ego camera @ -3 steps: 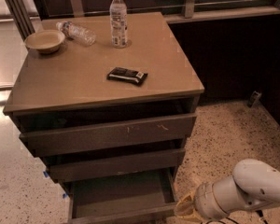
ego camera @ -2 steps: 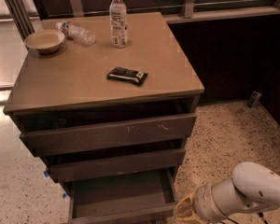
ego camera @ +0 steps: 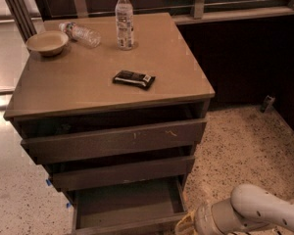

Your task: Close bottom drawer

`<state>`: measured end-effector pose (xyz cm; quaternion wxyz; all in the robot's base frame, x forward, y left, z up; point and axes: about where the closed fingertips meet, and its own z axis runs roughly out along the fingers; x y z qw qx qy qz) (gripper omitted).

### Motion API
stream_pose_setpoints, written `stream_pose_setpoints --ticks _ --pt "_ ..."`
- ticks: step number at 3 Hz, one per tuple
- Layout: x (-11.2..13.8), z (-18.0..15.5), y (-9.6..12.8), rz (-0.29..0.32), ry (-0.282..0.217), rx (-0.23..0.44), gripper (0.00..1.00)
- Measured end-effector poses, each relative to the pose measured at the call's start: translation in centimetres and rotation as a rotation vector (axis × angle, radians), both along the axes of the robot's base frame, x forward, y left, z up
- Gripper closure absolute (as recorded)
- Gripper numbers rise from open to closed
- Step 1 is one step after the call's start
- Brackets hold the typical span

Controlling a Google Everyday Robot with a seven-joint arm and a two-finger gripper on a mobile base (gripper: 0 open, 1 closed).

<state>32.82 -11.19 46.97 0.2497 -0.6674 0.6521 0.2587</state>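
Observation:
The bottom drawer [ego camera: 127, 204] is the lowest of three dark grey-brown drawers in a low cabinet. It stands pulled out, its shallow box open and empty inside. Its front edge runs along the bottom of the camera view. The middle drawer [ego camera: 122, 173] and the top drawer [ego camera: 115, 141] above it stick out a little. My white arm [ego camera: 255, 212] comes in from the lower right. My gripper [ego camera: 186, 225] is at the drawer's right front corner, low by the floor, mostly cut off by the frame edge.
On the cabinet top [ego camera: 176, 67] are a standing water bottle [ego camera: 124, 19], a lying bottle [ego camera: 81, 33], a tan bowl [ego camera: 47, 42] and a dark snack bar [ego camera: 133, 79]. Speckled floor [ego camera: 240, 151] lies to the right; a dark wall panel [ego camera: 235, 58] behind.
My arm has shifted slightly lower and to the left along the drawer's right side. The drawers have not visibly moved.

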Motion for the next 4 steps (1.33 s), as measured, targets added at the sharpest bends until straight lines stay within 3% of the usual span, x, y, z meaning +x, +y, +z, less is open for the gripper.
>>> stream_pose_setpoints --ticks 1,2,3,4 --pt "1.9 -6.5 2.0 0.031 -0.039 0.038 1.00" --pt "2.2 -14.3 4.6 0.042 0.021 0.107 1.00" --pt "2.2 -14.3 4.6 0.042 0.021 0.107 1.00" --pt "1.8 -17.7 5.1 0.052 -0.011 0.086 1.00"
